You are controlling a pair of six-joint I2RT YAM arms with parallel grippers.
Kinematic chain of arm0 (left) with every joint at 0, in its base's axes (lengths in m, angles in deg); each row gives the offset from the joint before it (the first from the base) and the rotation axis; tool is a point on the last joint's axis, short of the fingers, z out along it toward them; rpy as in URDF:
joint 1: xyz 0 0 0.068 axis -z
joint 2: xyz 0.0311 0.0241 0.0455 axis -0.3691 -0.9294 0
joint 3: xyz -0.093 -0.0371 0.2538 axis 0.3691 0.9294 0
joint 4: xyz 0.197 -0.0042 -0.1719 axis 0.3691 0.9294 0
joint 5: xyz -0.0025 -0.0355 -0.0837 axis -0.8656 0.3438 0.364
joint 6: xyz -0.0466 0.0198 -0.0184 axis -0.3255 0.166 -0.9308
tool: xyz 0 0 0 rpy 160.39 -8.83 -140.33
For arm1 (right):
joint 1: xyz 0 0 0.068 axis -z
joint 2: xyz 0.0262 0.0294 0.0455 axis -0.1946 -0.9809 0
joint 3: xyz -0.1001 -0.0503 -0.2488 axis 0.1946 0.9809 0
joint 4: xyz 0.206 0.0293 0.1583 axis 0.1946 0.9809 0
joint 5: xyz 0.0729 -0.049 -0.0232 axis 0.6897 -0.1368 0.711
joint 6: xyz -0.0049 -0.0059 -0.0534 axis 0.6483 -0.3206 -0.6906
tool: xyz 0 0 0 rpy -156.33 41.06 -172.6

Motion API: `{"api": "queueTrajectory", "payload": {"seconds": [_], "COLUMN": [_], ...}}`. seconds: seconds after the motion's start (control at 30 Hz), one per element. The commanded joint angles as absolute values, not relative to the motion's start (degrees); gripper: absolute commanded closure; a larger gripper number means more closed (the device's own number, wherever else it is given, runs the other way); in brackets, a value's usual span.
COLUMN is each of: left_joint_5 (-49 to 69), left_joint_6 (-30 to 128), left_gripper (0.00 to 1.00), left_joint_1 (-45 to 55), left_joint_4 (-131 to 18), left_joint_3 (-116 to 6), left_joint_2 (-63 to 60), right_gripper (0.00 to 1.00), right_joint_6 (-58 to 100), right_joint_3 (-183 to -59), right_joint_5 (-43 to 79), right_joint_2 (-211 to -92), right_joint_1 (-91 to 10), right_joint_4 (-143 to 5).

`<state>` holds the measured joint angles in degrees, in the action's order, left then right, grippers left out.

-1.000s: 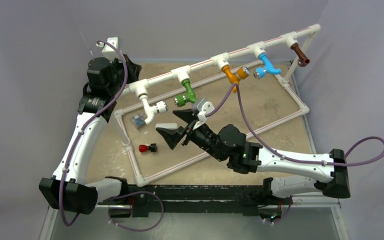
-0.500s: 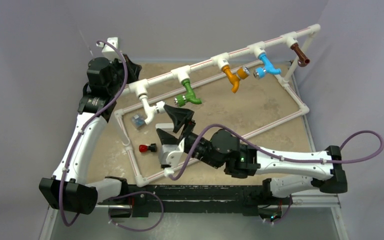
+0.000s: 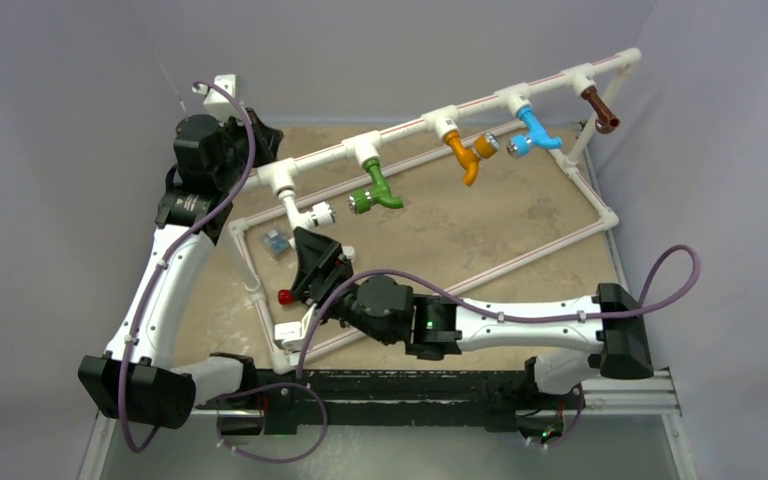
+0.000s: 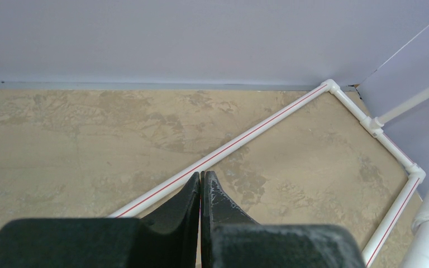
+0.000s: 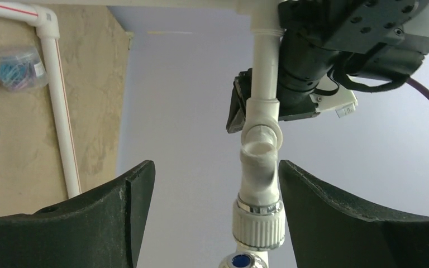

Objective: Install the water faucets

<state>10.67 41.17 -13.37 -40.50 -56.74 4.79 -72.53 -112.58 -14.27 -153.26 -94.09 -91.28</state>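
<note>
**Item 1.** White plastic faucet with bent spout and silvery ring (image 5: pixel 258 187). It is fitted under a white T-shaped pipe fitting (image 5: pixel 261 131) on the raised white rail. It stands in the gap of the right jaws, nearer one black finger (image 5: pixel 324 206) than the other, and touches neither.

**Item 2.** Right jaws: spread wide, pinching nothing.

**Item 3.** Left jaws: pressed together tip to tip, nothing between them. Beyond the tips a white pipe frame with a red stripe (image 4: pixel 246 139) lies on the tan mottled counter (image 4: pixel 61 139).

**Item 4.** Green plastic faucet (image 3: pixel 375 192), orange plastic faucet (image 3: pixel 465 155), blue plastic faucet (image 3: pixel 537 130) and brown plastic faucet (image 3: pixel 597 107). Each hangs from its own fitting along the same rail, in that order away from the white one. All are well apart from both sets of jaws.

**Item 5.** Small red-and-black piece (image 3: pixel 289 296). It lies on the counter just beside the right jaws in the overhead view.

**Item 6.** Small clear tub with blue contents (image 5: pixel 15 67). It sits on the counter beside the frame pipe, off to the side of the right jaws and outside their gap.
</note>
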Motion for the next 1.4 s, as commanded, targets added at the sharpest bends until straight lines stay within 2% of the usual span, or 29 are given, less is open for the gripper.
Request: {"api": "queueTrajectory", "payload": {"seconds": [0.0,0.43,0.53,0.6,0.73,0.87,0.9,1.0,1.37], "left_joint_5": [12.2,12.5,12.8,12.7,12.8,12.8,12.9,12.9,13.2], "left_joint_6": [40.2,40.1,40.1,40.1,40.1,40.2,40.1,40.0,40.0], "left_gripper": [1.00,1.00,1.00,1.00,1.00,1.00,1.00,1.00,1.00], "left_joint_1": [-13.7,-13.7,-13.7,-13.7,-13.7,-13.9,-13.9,-14.0,-14.2], "left_joint_4": [-31.9,-31.9,-32.0,-31.9,-32.0,-31.9,-32.0,-32.0,-31.9], "left_joint_3": [-53.6,-53.6,-53.6,-53.6,-53.6,-53.6,-53.6,-53.6,-53.6], "left_joint_2": [3.1,3.1,3.1,3.0,3.1,3.2,3.2,3.2,3.3], "right_gripper": [0.19,0.25,0.29,0.38,0.64,1.00,1.00,1.00,1.00], "right_joint_6": [-78.5,-77.6,-76.6,-75.6,-73.9,-70.8,-69.0,-57.7,8.1], "right_joint_3": [-115.7,-119.3,-119.1,-119.1,-119.4,-118.5,-118.3,-120.0,-117.1], "right_joint_5": [-17.6,-20.2,-20.1,-19.8,-20.6,-22.5,-22.8,-25.7,-27.2], "right_joint_2": [-154.8,-159.6,-160.0,-160.4,-161.3,-162.1,-162.5,-164.4,-164.5], "right_joint_1": [-93.9,-90.8,-90.1,-89.9,-89.9,-90.0,-90.0,-90.7,-91.6], "right_joint_4": [-97.9,-104.1,-104.5,-104.7,-106.1,-110.2,-111.6,-114.7,-124.7]}}
